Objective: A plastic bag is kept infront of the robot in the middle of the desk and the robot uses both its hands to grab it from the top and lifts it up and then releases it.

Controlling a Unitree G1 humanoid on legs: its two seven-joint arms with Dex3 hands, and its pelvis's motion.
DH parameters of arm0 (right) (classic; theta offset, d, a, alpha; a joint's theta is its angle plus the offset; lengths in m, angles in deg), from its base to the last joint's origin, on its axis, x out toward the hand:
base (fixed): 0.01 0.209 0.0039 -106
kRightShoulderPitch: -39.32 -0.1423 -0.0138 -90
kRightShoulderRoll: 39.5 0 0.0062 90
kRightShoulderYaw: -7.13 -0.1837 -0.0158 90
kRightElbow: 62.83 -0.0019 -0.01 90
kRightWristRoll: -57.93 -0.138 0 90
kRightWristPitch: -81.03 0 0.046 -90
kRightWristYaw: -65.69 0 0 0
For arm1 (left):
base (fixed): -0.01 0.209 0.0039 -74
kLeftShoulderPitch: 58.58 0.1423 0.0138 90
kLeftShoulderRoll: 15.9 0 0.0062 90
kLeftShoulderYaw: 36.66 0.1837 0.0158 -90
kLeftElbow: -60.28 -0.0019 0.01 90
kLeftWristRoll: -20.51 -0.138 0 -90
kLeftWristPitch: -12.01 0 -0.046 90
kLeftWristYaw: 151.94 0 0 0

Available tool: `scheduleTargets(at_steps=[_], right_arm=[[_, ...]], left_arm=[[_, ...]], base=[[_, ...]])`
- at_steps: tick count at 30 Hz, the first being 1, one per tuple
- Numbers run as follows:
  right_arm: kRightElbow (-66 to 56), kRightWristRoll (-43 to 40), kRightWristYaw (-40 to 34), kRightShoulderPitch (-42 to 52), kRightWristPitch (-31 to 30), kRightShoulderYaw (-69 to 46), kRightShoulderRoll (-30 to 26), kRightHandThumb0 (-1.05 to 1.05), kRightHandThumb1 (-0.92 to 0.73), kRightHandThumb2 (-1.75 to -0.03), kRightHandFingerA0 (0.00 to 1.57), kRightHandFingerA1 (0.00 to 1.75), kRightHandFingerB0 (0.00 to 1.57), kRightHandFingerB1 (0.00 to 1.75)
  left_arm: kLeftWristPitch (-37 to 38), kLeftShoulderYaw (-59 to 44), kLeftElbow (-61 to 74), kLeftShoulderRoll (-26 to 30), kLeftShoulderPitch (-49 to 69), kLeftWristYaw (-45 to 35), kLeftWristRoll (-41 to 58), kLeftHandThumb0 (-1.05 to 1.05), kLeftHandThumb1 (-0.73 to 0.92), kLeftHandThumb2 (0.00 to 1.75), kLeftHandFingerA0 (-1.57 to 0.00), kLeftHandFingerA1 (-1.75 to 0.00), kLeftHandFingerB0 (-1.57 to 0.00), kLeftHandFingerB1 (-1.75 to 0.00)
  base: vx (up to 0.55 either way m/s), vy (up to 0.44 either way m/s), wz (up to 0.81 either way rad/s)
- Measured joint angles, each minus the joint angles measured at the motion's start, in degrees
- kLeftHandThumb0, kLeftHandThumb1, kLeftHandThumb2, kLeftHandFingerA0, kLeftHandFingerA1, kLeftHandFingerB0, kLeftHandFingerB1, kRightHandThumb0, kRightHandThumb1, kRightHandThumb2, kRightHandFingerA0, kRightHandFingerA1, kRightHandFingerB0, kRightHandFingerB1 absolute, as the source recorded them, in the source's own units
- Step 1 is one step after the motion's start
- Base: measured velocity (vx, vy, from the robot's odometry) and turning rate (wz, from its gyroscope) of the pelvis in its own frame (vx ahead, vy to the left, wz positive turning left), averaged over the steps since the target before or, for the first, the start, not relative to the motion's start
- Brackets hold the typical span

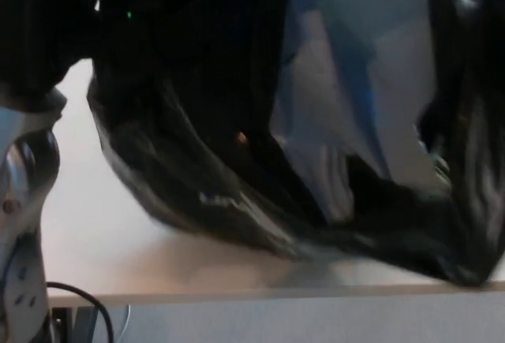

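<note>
- Head view, hands: neither hand is seen clearly. Only the left arm's grey wrist housing (24,185) and dark forearm are shown at the picture's left edge; the right hand is lost in the dark mass at the right. Whether the fingers are clamped on the bag cannot be told.
- Plastic bag (237,122): it fills most of the frame, close to the camera, and appears raised above the worktop (95,240).
- Lift step, as judged: both sides should be raised evenly, so the load does not swing or slip.
- Orientation: the long axis runs roughly left to right; the lower edge slopes down toward the picture's right, and the pale blue-white panel (355,67) faces the camera.
</note>
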Motion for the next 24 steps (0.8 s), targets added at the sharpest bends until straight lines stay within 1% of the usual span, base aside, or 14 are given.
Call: scheduleTargets(at_steps=[3,9,17,22,23,24], right_arm=[[-5.8,-2.9,-1.5,0.0,-2.8,-1.1,-0.4,-0.28,-0.63,-0.58,0.94,1.75,0.68,1.72],[-12.5,-8.1,-4.3,0.0,-7.6,-2.5,-1.5,-0.28,-0.63,-0.58,0.94,1.75,0.68,1.72],[-16.1,-15.9,-8.4,0.0,-13.3,-3.9,-4.3,-0.28,-0.63,-0.58,0.94,1.75,0.68,1.72],[-16.6,-20.2,-11.3,-0.1,-15.6,-4.6,-6.5,-0.28,-0.63,-0.58,0.94,1.75,0.68,1.72],[-16.6,-20.8,-11.7,-0.2,-15.9,-4.7,-6.8,-0.22,-0.68,-0.57,0.83,1.75,0.56,1.74],[-16.6,-21.9,-12.6,-0.4,-16.3,-5.0,-7.6,-0.22,-0.68,-0.57,0.83,1.75,0.56,1.74]], left_arm=[[0.8,0.4,3.2,-1.3,-0.4,0.7,-0.3,-0.4,0.51,0.61,-1.0,-1.7,-0.9,-0.88],[2.4,1.1,7.0,-2.7,-0.4,2.1,-1.1,-0.4,0.51,0.61,-1.0,-1.7,-0.9,-0.88],[5.4,1.9,9.2,-3.9,-0.4,4.1,-2.4,-0.4,0.51,0.61,-1.0,-1.7,-0.9,-0.88],[7.1,2.2,9.7,-3.9,-0.4,5.1,-3.2,-0.4,0.51,0.61,-1.0,-1.7,-0.9,-0.88],[7.3,2.2,9.8,-3.9,-0.4,5.3,-3.4,-0.43,0.53,0.93,-1.12,-1.35,-0.7,-1.0],[7.7,2.3,9.9,-3.9,-0.4,5.6,-3.6,-0.43,0.53,0.93,-1.12,-1.35,-0.7,-1.0]], base=[[0.0,0.0,0.0],[0.0,0.0,0.0],[0.0,0.0,0.0],[0.0,0.0,0.0],[0.0,0.0,0.0],[0.0,0.0,0.0]])
